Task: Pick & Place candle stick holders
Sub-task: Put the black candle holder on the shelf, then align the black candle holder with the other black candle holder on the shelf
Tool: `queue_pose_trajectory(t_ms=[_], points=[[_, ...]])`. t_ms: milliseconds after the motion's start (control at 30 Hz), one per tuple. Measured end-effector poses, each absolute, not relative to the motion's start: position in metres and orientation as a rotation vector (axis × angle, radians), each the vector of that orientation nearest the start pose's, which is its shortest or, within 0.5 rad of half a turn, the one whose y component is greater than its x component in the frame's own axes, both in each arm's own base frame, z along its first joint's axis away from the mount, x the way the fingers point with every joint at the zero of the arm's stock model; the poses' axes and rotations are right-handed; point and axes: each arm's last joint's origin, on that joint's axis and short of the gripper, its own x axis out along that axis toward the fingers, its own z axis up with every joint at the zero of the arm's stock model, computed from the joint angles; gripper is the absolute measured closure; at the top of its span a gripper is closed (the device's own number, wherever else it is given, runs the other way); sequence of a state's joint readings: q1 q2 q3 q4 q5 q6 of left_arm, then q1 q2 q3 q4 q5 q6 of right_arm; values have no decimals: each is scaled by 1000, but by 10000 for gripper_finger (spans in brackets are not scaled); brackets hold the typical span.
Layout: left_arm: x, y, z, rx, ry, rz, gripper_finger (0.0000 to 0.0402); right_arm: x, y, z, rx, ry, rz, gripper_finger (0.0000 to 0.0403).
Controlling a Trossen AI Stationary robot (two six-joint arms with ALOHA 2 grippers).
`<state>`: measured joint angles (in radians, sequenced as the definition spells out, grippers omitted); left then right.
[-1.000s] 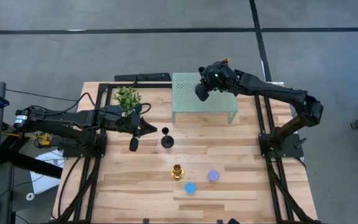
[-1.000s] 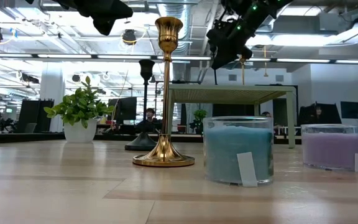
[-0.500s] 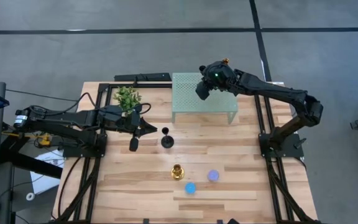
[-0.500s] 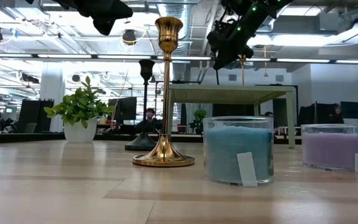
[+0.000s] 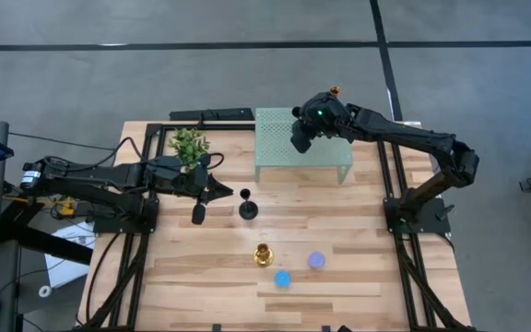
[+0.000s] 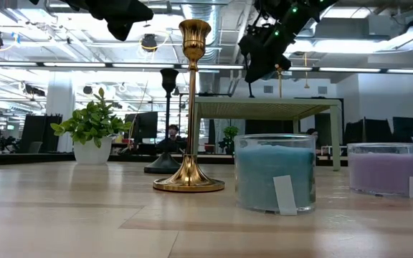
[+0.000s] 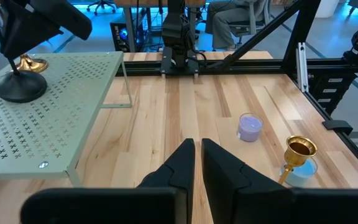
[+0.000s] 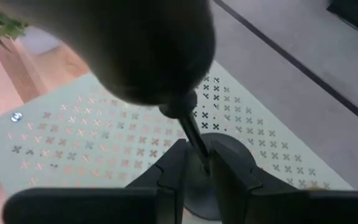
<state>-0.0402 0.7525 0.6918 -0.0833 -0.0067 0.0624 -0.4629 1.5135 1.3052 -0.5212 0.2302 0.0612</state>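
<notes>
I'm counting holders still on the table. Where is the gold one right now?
In the high view, the gold candlestick holder stands upright on the table's near middle, just beside the blue candle and left of the purple candle, with a black holder farther back.

black holder's cup (image 8: 148, 56) blurred, base (image 8: 213, 177) behind right pincer (image 8: 194, 163)

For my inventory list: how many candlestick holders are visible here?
4. A shiny gold candlestick holder and a matte black candlestick holder stand on the wooden table; a second black holder and second gold holder stand on the green perforated shelf.
</notes>
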Motion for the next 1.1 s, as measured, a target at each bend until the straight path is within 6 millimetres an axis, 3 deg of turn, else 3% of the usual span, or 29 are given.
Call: queue_pose_trajectory(t_ms=[267, 633, 1100], points=[[171, -7, 315, 66, 143, -38, 373, 290, -152, 310, 135, 737, -684, 342], [171, -7, 315, 66, 143, -38, 373, 280, -146, 330, 117, 659, -686, 342], [171, -7, 315, 66, 143, -38, 373, 276, -144, 325, 129, 722, -687, 342]])
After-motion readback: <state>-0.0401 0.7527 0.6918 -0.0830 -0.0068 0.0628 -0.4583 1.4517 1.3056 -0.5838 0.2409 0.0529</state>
